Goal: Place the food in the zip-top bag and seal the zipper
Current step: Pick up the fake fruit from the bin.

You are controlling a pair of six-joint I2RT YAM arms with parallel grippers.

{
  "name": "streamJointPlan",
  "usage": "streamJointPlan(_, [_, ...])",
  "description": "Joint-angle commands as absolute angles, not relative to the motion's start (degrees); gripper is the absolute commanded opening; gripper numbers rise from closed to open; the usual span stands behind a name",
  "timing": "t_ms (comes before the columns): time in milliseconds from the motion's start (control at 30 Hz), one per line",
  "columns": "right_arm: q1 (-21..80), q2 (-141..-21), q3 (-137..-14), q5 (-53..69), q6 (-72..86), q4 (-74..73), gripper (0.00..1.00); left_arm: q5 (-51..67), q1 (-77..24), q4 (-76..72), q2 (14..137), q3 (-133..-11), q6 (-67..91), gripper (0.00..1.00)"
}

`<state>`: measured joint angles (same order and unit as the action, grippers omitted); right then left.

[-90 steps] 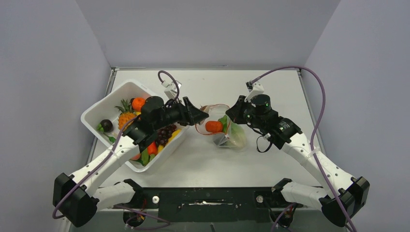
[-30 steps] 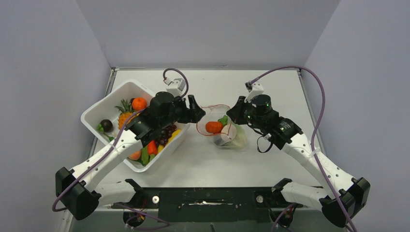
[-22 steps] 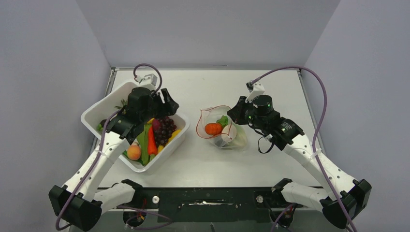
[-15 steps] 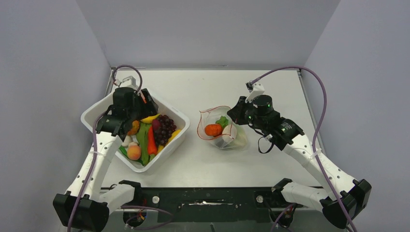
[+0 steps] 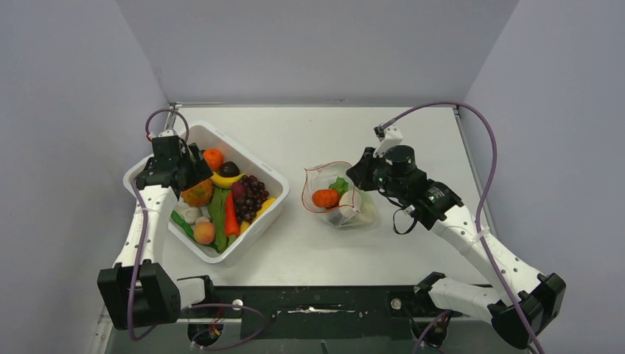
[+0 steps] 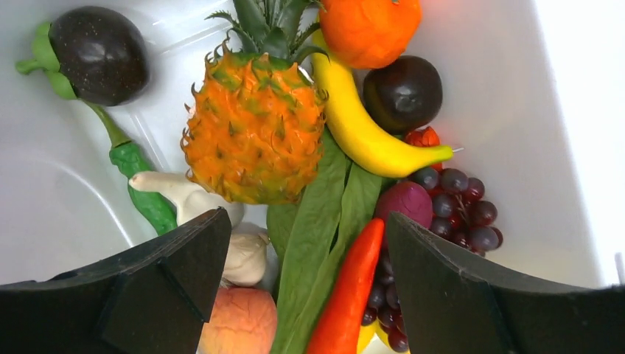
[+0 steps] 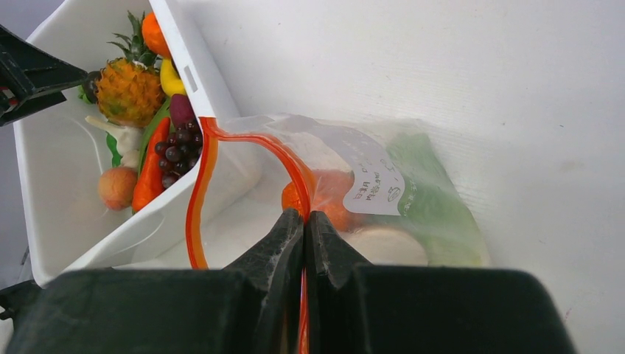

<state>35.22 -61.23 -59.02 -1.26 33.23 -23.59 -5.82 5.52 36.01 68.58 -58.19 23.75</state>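
Zip-top bag (image 5: pixel 354 212) is lying right of centre, mouth gaping, holding an orange piece (image 5: pixel 324 198) and greens (image 5: pixel 340 184), right gripper (image 7: pixel 304 215) pinching its zipper (image 7: pixel 197 192); left gripper (image 6: pixel 307 221), spread and empty, is hovering over the pineapple (image 6: pixel 254 129) in the white tub (image 5: pixel 250 155) at left; most food unbagged, sealing undone.

The left arm (image 5: pixel 140 228) reaches straight forward on its own side, wrist tipped downward, its claw (image 6: pixel 302 221) spread wide with nothing gripped. The right arm (image 5: pixel 472 236) stretches inward toward the middle, its claw (image 7: pixel 304 218) pinched tight on the zipper (image 7: pixel 196 199).
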Motion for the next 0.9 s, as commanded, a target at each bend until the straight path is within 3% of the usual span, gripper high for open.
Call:
streamJointPlan(0, [34.8,-59.65,-59.48,-0.94,31.67,-19.23,0.0,-5.23,6.24,30.88,72.38,-63.85,20.06,0.76])
streamJointPlan(433, [34.54,-59.43,-60.08,-0.88,30.84,-18.95,0.0,13.17,12.39,7.77,80.45,-60.82,36.89,0.6])
streamJointPlan(867, [34.36,-57.14,-60.19,-2.4,31.59,-20.44,0.0,5.25,12.39,6.53,90.25,-63.6,39.44,0.62])
